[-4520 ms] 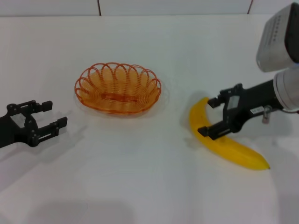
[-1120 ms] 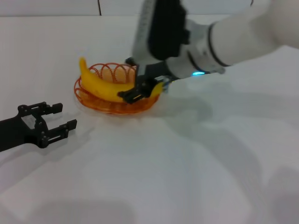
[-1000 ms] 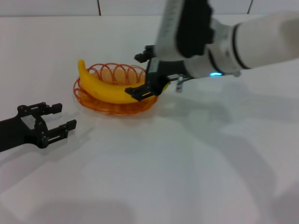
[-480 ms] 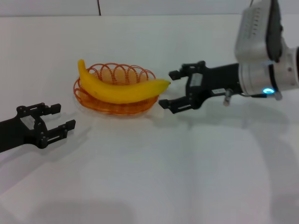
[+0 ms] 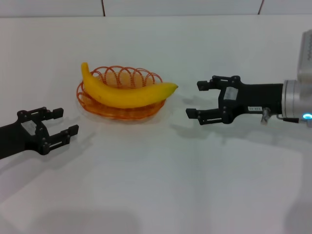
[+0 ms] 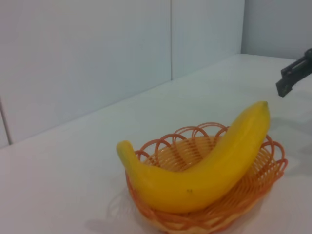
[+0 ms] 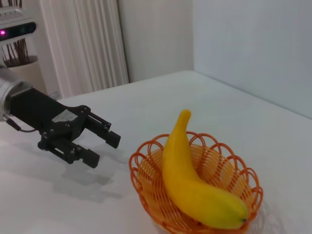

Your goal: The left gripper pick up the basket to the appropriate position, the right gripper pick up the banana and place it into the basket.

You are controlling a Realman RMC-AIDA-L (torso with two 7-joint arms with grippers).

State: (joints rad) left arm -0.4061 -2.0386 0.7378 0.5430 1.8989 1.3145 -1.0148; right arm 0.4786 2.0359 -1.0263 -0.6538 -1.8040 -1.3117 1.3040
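Banana lies in the basket, long axis left-right, both tips overhanging the rim, right tip pointing toward the right hand. That hand is open and empty, just right of the basket, apart from the banana, clearly the nearer one. Left hand open, empty, low on the desk, near-left of the basket. Placement looks done.

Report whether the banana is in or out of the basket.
In. The banana lies across the basket, both tips overhanging its rim; the right gripper is open, apart from it.
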